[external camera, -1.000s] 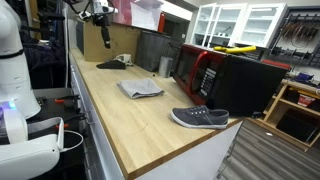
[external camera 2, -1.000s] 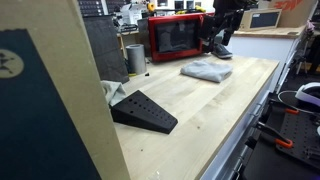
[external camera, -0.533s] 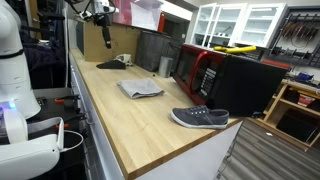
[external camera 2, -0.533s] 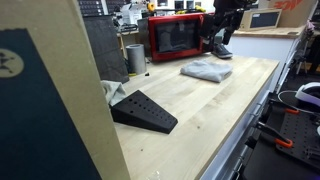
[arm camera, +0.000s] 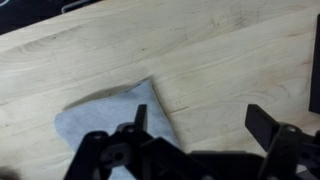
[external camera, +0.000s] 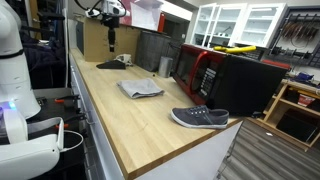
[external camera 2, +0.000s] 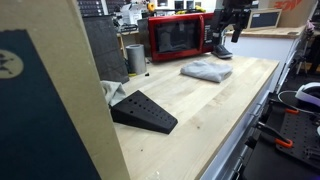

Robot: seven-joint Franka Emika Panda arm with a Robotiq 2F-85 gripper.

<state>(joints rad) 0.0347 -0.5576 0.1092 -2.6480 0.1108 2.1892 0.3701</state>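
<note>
My gripper (external camera: 110,40) hangs high over the wooden counter (external camera: 120,120), open and empty. It also shows at the far end of the counter in an exterior view (external camera 2: 237,30). In the wrist view the gripper (arm camera: 204,120) has its jaws wide apart. A folded grey cloth (arm camera: 100,122) lies below them, its corner under the left finger (arm camera: 140,116). Bare wood shows between the fingers. The cloth lies flat in mid-counter in both exterior views (external camera: 140,89) (external camera 2: 207,71).
A grey shoe (external camera: 200,118) sits near one end of the counter. A black wedge (external camera 2: 143,110) lies near the other end. A red microwave (external camera 2: 178,37) and a metal cup (external camera 2: 135,58) stand along the back. A cardboard panel (external camera 2: 50,90) blocks the near side.
The arm has shifted a little sideways over the counter, towards the cloth. The jaws have stayed open. Nothing on the counter has moved.
</note>
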